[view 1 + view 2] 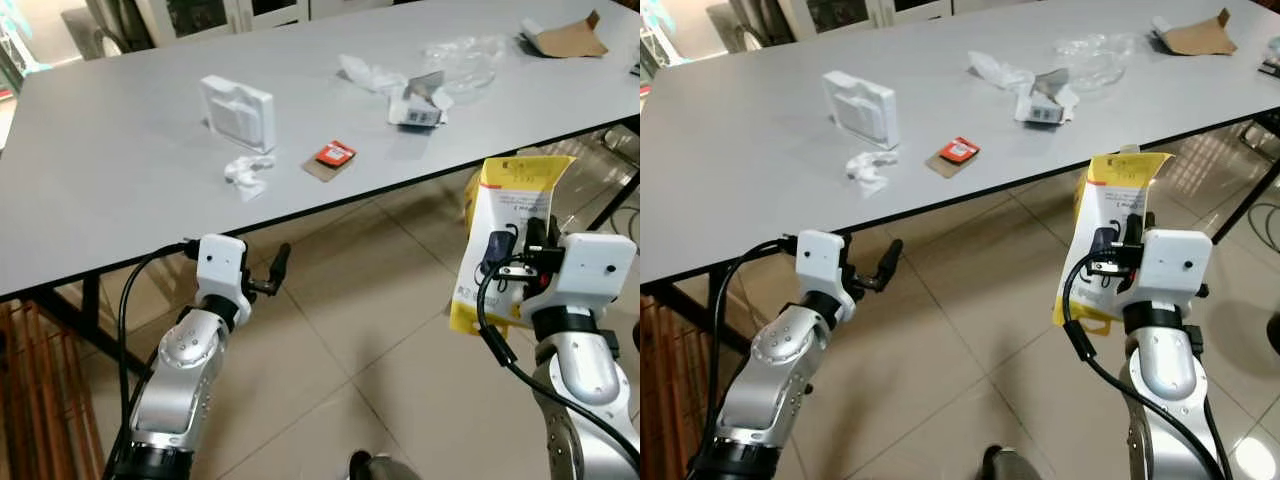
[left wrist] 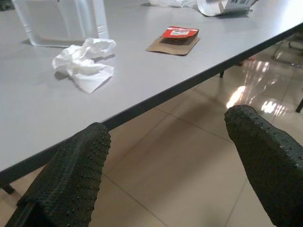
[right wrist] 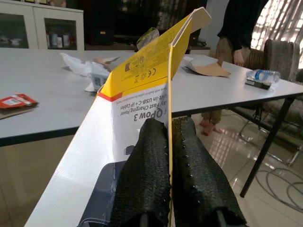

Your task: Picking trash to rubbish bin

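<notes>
In front of the front edge of the desk (image 1: 120, 150), out over the tiled floor (image 1: 340, 320), our right gripper (image 1: 522, 262) was clamped on a flat yellow-and-white package (image 1: 505, 235), the two black fingers (image 3: 189, 165) pinching its thin card edge between them. Our left gripper (image 1: 272, 272) hung near the desk's front edge with its fingers spread and nothing between them.

We judged the step in hand to be carrying this package to the rubbish bin, which we could not see from here. The card was thin and held by one edge only, so we thought it best to keep the pinch firm, keep the arm steady while turning, and let go only once directly over the bin's mouth.

More trash waited on the desk: a crumpled tissue (image 1: 246, 172) and a red packet (image 1: 333, 156) near the front edge, a white plastic tray (image 1: 238, 112) behind them, a torn small box (image 1: 418, 105) and clear wrap (image 1: 465, 55) further back, and brown card (image 1: 568, 38) toward the far right corner.
</notes>
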